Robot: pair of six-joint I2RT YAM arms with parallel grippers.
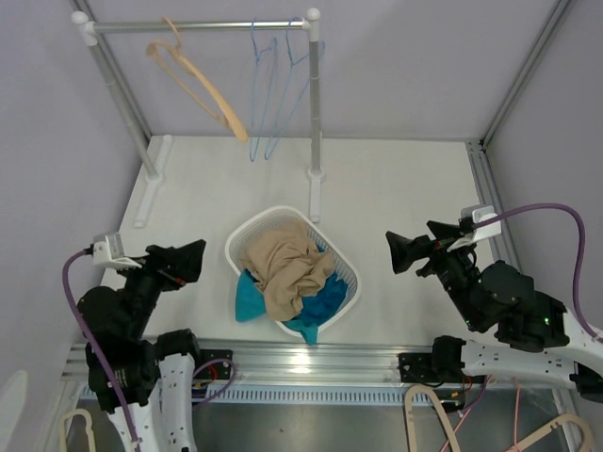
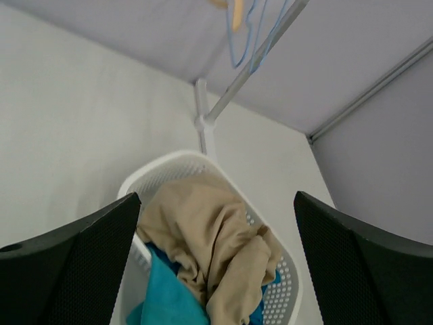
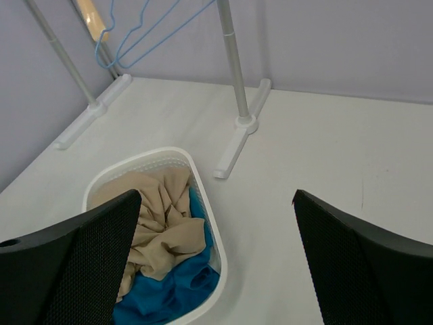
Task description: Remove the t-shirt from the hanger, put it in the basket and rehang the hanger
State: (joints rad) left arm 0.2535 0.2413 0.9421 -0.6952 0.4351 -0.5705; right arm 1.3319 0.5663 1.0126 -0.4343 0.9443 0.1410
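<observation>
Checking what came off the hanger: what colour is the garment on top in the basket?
Tan. The garment shows best in the top view.

The table (image 1: 405, 188) has a white, matte top. Behind it stands a pale grey-lilac back wall (image 1: 405, 56), and a left panel (image 1: 42, 141) and a right panel (image 1: 565, 132) of the same colour close the sides. A metal post (image 1: 524, 71) marks the right back corner. A grey clothes rack (image 1: 316, 104) with white feet stands on the far part of the table. The light is soft and even.
</observation>
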